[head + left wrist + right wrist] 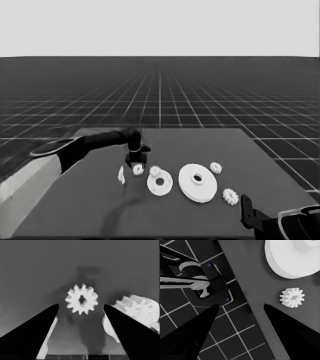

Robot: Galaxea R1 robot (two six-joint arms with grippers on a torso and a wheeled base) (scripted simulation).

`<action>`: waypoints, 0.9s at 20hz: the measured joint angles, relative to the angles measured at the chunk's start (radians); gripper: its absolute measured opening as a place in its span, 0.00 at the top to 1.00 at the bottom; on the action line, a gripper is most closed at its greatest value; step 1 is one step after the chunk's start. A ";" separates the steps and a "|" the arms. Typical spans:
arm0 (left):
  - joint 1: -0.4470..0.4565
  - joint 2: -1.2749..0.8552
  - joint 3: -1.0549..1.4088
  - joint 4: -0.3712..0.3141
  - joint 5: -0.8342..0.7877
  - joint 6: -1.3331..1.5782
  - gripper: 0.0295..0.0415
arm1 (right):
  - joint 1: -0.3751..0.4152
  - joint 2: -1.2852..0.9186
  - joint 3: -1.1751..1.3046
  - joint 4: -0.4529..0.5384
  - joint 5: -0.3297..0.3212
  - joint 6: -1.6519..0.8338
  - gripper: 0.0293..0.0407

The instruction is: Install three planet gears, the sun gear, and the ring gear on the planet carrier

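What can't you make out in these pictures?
- Head view: whether the left gripper touches the gear below it; its dark fingers hide the gap.
- Left wrist view: most of the smaller round part and thin white piece, behind fingers.
- Right wrist view: larger round part, cut by the edge.

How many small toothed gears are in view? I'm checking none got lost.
4. One gear under the left end effector, one gear on the smaller round part, one behind the larger round part, one at its front right.
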 joint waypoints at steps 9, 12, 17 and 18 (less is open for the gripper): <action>0.059 0.029 -0.080 0.041 -0.044 0.039 0.54 | 0.000 0.000 0.000 0.000 0.000 0.000 0.19; 0.059 0.029 -0.080 0.042 -0.045 0.039 0.86 | 0.000 0.000 0.000 0.000 0.000 0.000 0.19; 0.059 0.029 -0.080 0.042 -0.045 0.039 0.86 | 0.000 0.000 0.000 0.000 0.000 0.000 0.19; 0.059 0.029 -0.080 0.042 -0.045 0.039 0.86 | 0.000 0.000 0.000 0.000 0.000 0.000 0.19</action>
